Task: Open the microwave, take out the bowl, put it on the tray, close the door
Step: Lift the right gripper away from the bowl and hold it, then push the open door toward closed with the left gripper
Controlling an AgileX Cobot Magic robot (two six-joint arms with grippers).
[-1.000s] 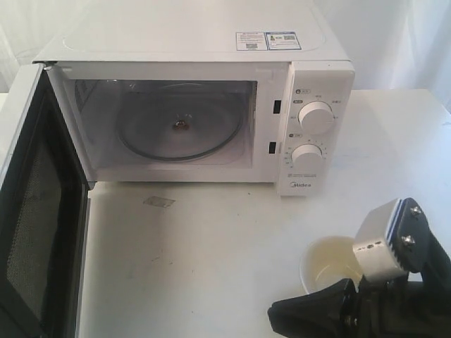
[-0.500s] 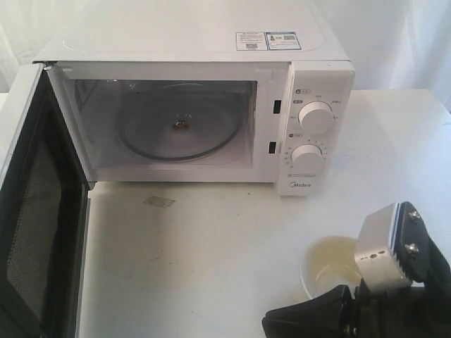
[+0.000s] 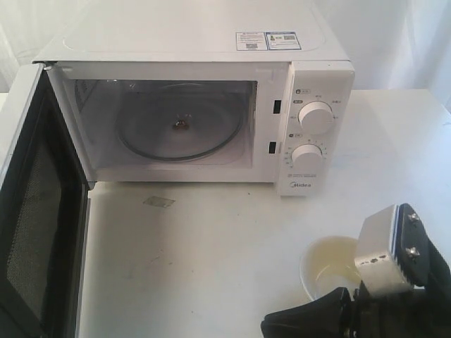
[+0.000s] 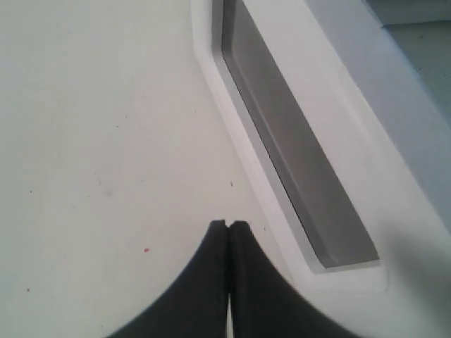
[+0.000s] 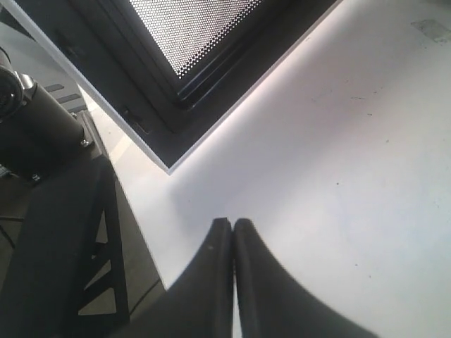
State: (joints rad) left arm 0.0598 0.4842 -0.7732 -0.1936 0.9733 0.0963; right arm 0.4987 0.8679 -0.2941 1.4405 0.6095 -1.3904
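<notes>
One microwave, one door, two knobs, one bowl, one glass turntable, two stickers.

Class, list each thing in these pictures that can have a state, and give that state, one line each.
White microwave door with dark window: wide open.
White boxy microwave: cavity holds only its round glass turntable.
Small cream-white round bowl: upright on white table, outside the microwave.
Left black pincer: shut, holding nothing.
Right black pincer: shut, holding nothing.

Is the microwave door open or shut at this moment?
Open. The door is swung wide to the left in the exterior view, leaving the glass turntable inside exposed.
</notes>
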